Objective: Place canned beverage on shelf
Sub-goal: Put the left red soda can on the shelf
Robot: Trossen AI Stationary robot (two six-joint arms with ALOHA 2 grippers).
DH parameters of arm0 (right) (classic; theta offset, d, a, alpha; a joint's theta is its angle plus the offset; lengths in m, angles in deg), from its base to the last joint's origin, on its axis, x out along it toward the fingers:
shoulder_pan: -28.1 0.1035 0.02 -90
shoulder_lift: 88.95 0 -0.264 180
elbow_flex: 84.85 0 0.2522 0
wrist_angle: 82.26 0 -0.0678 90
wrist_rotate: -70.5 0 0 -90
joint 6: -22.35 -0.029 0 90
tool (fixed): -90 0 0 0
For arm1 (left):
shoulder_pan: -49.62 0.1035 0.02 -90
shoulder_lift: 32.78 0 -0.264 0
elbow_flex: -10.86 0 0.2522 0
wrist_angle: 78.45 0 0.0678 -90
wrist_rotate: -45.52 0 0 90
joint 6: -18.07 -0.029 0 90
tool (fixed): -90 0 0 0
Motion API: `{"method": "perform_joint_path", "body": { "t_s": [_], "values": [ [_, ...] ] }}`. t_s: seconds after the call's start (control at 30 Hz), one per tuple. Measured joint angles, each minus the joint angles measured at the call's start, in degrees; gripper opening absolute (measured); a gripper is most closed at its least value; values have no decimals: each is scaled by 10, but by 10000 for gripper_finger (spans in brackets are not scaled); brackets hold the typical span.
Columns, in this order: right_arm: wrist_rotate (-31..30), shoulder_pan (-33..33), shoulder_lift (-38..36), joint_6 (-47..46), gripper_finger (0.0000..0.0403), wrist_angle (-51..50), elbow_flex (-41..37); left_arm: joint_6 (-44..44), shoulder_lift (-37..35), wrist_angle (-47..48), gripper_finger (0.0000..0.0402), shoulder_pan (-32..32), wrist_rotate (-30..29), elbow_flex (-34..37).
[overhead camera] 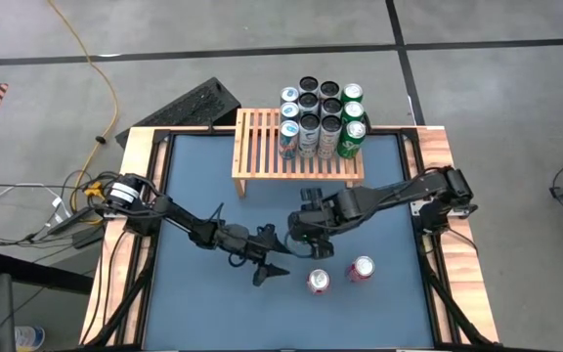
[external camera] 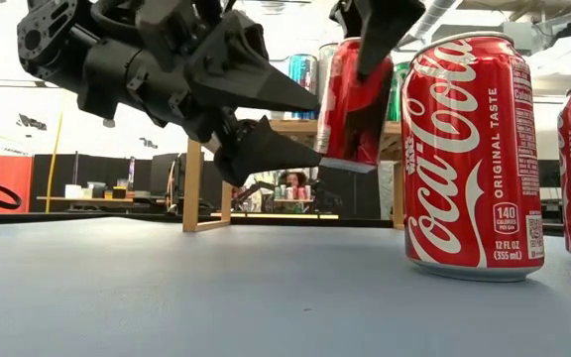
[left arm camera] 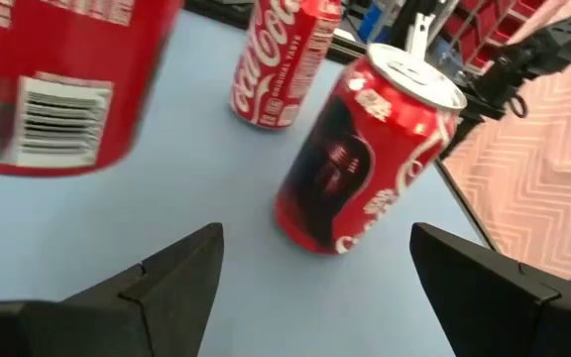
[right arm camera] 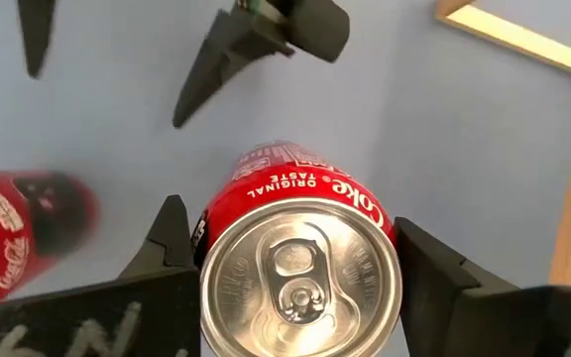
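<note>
A red cola can (right arm camera: pixel 300 260) is gripped around its sides by the right pincer (right arm camera: pixel 295 268) and held clear of the blue surface (overhead camera: pixel 203 186), near the middle of the overhead frame. The left pincer (overhead camera: pixel 267 269), fingers spread apart and empty, is seen just left of it. Two more red cans (overhead camera: pixel 319 282) (overhead camera: pixel 362 269) are seen standing at lower centre, while the wooden shelf (overhead camera: pixel 262 147), at upper centre, is loaded with cans at its right end.
</note>
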Motion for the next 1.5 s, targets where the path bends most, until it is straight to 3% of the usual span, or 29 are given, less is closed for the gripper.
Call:
{"method": "perform_joint_path", "body": {
  "t_s": [0.23,0.4,0.47,0.73,0.9,1.07,1.23,1.5],
  "values": [
    [1,3,0,-17,177,-31,0,-30,-39,30,309,-1,4,0],
    [1,3,0,-18,177,-34,0,-97,-91,107,309,0,-133,0],
    [1,3,0,-18,177,-33,0,-118,-101,117,309,3,-160,0],
    [2,5,0,-17,177,-27,0,-157,-103,90,309,28,-141,0],
    [-6,12,0,1,177,-26,0,-150,-102,32,309,62,-51,14],
    [-9,15,0,-2,177,-23,0,-156,-101,36,309,83,-43,26],
    [-13,17,0,-14,177,-24,0,-139,-101,31,309,101,1,26],
    [13,-7,1,-148,177,-26,0,-140,-101,48,309,94,-47,26]
  ]
}}
